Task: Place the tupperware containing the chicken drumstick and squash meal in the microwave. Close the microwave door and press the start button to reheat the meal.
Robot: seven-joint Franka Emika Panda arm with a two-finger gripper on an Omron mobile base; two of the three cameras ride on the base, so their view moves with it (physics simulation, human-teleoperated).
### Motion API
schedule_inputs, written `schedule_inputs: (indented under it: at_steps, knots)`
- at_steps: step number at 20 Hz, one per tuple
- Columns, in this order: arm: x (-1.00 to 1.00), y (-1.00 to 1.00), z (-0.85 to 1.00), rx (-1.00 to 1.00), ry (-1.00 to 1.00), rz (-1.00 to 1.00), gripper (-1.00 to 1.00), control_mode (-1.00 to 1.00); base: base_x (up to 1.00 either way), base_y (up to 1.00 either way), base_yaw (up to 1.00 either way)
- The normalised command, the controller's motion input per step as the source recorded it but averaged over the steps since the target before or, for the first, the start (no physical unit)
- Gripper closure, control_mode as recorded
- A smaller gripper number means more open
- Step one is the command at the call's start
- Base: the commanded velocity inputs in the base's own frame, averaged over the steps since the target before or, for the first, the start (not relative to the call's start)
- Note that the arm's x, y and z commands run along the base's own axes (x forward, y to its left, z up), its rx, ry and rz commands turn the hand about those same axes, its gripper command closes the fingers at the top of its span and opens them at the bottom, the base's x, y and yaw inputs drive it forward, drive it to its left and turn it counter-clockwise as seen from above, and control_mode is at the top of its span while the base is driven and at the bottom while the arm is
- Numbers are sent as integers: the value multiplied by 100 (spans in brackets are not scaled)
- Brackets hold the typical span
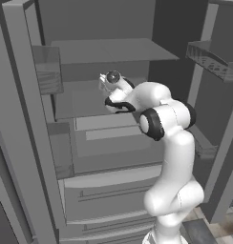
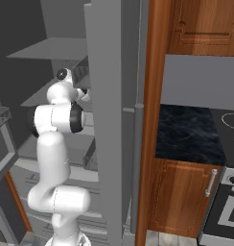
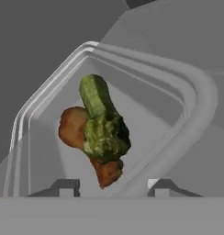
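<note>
The fingers (image 3: 109, 186) stood partly apart, straddling the tupperware (image 3: 187, 96) rim; whether they gripped it I couldn't tell. Inside, green squash (image 3: 102, 121) lay across the chicken drumstick (image 3: 72, 128).

You're looking at a smooth, matt plastic-looking tupperware (image 3: 192, 98), a rough, bumpy green squash (image 3: 101, 124) and a mottled brown chicken drumstick (image 3: 72, 128). Right of the matt grey fridge shelves (image 1: 109, 50), the cabinets (image 2: 183, 202) look like glossy wood.
</note>
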Motion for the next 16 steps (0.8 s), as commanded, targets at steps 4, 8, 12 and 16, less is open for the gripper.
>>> schedule_inputs:
  at_steps: [4,8,12,16]
  knots:
    - [0,0,-8,0,-1,-11,100,-100,0,0,0]
    - [0,0,0,0,0,0,100,-100,0,0,0]
    - [-25,-5,-2,0,0,-6,100,-100,0,0,0]
    - [-59,-6,0,0,0,-11,100,-100,0,0,0]
